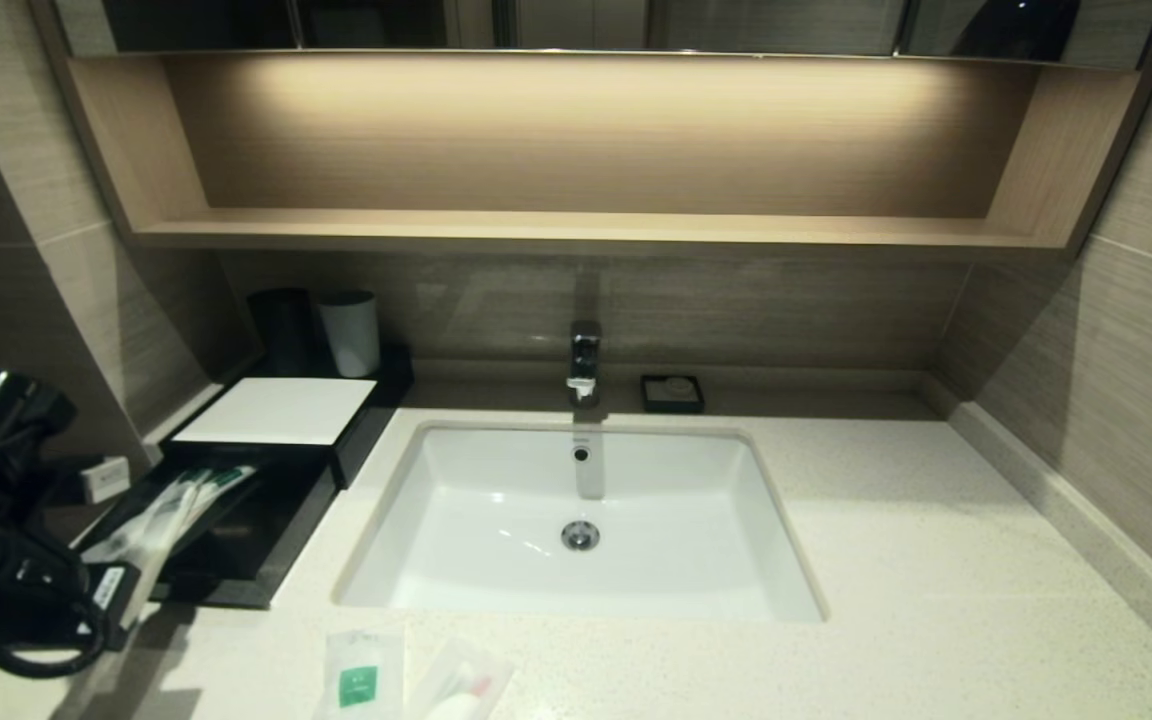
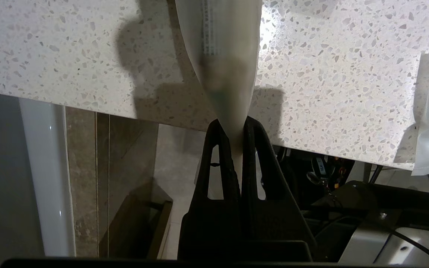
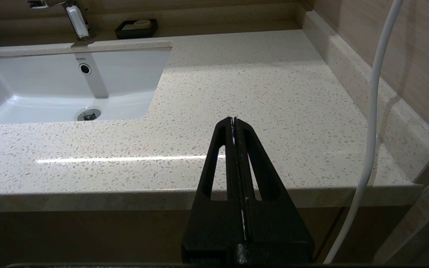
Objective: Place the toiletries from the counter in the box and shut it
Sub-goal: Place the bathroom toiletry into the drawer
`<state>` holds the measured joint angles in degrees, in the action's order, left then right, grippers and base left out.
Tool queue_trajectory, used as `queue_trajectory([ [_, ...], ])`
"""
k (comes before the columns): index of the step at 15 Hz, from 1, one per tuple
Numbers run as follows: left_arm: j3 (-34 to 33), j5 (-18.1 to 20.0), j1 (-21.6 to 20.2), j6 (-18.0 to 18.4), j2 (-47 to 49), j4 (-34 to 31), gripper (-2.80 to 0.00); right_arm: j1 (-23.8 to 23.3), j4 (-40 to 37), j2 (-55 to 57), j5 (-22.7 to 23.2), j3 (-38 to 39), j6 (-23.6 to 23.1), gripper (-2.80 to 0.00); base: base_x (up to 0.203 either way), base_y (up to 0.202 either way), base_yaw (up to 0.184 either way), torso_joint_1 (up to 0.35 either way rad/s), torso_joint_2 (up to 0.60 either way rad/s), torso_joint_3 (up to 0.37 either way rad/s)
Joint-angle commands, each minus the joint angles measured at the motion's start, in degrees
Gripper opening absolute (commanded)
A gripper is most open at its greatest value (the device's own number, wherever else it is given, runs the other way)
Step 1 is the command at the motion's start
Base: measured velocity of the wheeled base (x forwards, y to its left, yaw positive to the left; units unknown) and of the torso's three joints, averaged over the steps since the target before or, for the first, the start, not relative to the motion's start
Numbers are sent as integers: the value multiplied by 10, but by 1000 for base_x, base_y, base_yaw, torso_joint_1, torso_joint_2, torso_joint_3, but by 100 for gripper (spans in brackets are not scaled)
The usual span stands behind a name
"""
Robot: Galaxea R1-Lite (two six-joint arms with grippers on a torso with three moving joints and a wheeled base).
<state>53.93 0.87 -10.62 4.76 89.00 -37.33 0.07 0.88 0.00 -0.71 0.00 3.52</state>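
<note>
Drawer of the box [image 1: 236, 540] pulled open at the far left of the counter [image 1: 936, 560], at roughly 1 o'clock from the left tool [image 1: 121, 600] in the head view and just beside it. Holds toothbrush packs [image 1: 198, 490] already, lying long-axis from 7 to 1 o'clock.

Left tool [image 2: 237, 124] clamped shut on the tail end of a long clear-wrapped toothbrush pack [image 2: 222, 56], pinched between both fingers [image 2: 220, 149]; pack stretched straight ahead of the tips, over the counter's front edge. Clearly the nearer arm to the drawer.

Still on the counter at the front edge, near 7 to 8 o'clock of the sink [image 1: 581, 520]: flat sachet with green label [image 1: 361, 675] and, just beside it, packet with pink-red mark [image 1: 461, 690].

Right tool [image 3: 234, 121] parked off the counter's front right, fingers pressed together, gripping nothing.
</note>
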Motion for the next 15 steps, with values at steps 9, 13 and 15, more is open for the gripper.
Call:
queue_trajectory([
  [9, 153, 1, -63, 45, 92, -180, -280, 0, 0, 0, 0, 0, 0, -280, 0, 0, 0, 0, 0, 0],
  [13, 189, 14, -66, 56, 131, -194, -280, 0, 0, 0, 0, 0, 0, -280, 0, 0, 0, 0, 0, 0],
  [15, 209, 18, -66, 58, 153, -193, -280, 0, 1, 0, 0, 0, 0, -280, 0, 0, 0, 0, 0, 0],
])
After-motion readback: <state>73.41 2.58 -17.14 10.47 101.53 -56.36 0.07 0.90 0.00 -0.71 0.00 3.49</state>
